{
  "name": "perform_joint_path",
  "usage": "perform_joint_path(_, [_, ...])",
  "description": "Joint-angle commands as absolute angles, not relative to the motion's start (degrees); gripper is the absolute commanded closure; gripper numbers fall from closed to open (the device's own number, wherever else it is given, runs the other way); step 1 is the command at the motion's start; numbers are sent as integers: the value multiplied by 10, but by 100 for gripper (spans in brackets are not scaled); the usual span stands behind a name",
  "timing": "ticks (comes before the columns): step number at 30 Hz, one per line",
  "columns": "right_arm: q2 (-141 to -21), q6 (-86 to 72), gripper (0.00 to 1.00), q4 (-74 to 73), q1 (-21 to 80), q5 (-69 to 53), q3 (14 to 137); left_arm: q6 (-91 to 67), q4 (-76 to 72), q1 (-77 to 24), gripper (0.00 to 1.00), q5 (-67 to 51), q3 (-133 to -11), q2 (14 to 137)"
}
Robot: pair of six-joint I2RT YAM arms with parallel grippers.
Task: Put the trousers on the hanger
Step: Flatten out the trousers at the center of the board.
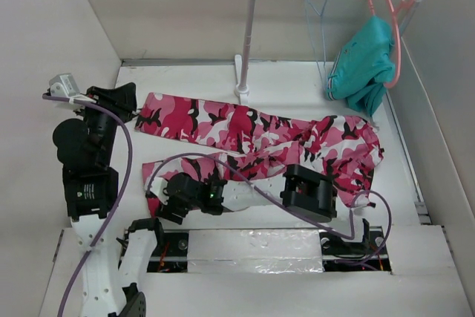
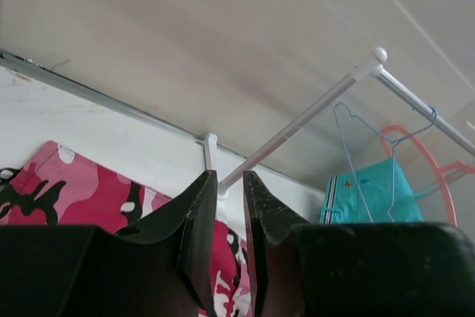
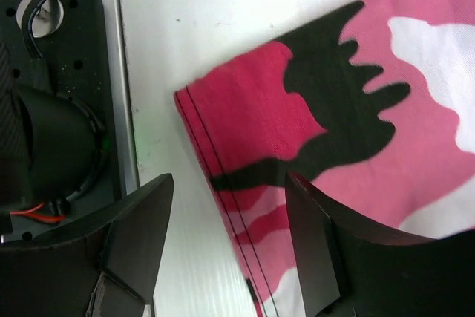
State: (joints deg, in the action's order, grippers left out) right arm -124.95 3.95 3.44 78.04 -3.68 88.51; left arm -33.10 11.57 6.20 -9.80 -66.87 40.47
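Teal garment (image 1: 361,64) apparently on coral hanger (image 1: 398,42), white rack (image 1: 249,35).

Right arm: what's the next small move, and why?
Probably ease the right gripper down and close it on the hem of the trousers. Its jaws stand open astride the hem edge, one finger over the table and the other over the cloth, with nothing gripped yet.
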Motion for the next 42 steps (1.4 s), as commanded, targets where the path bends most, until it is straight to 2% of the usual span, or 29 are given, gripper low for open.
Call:
perform_joint_path(1, [-1262,49,32,46,783,-37,938,-316,122,65,81,-127,-659,410])
perform_joint_path(5, [-1316,56,32,5,783,-12,993,-323,107,65,81,-153,-629,407])
perform_joint_path(8, [-1344,48,36,3,783,5,1013,-323,103,65,81,-161,-607,403])
perform_joint_path(9, [-1347,40,40,6,783,20,1012,-322,103,65,81,-160,-600,401])
perform_joint_path(11, [-1344,29,54,21,783,54,1006,-320,102,65,81,-158,-596,400])
perform_joint_path(12, [-1339,22,69,27,783,67,1001,-319,102,65,81,-156,-597,400])
perform_joint_path(15, [-1303,9,100,35,783,102,990,-317,105,65,81,-157,-608,407])
perform_joint_path(17, [-1262,6,100,60,783,125,955,-316,108,65,81,-156,-616,410])
perform_joint_path(22, [-1049,-28,100,188,752,145,808,-326,89,65,80,-187,-628,431])
perform_joint_path(23, [-1016,-38,100,205,732,148,743,-332,82,65,79,-205,-624,439])
perform_joint_path(26, [-901,-103,100,244,693,148,649,-346,61,60,79,-253,-610,477])
perform_joint_path(30, [-810,-212,100,295,603,110,452,-350,19,60,80,-227,-563,505])
perform_joint_path(33, [-789,-246,100,281,581,117,385,-340,13,-6,78,-200,-557,557])
perform_joint_path(35, [-792,-251,97,246,576,127,357,-333,18,-90,77,-134,-571,587])
perform_joint_path(40, [-805,-243,71,145,584,134,370,-347,6,-163,75,-80,-566,627])
perform_joint_path(41, [-805,-240,64,135,594,141,380,-345,14,-163,75,-73,-560,623])
perform_joint_path(42, [-804,-237,52,124,594,145,384,-338,25,-170,74,-63,-553,614])
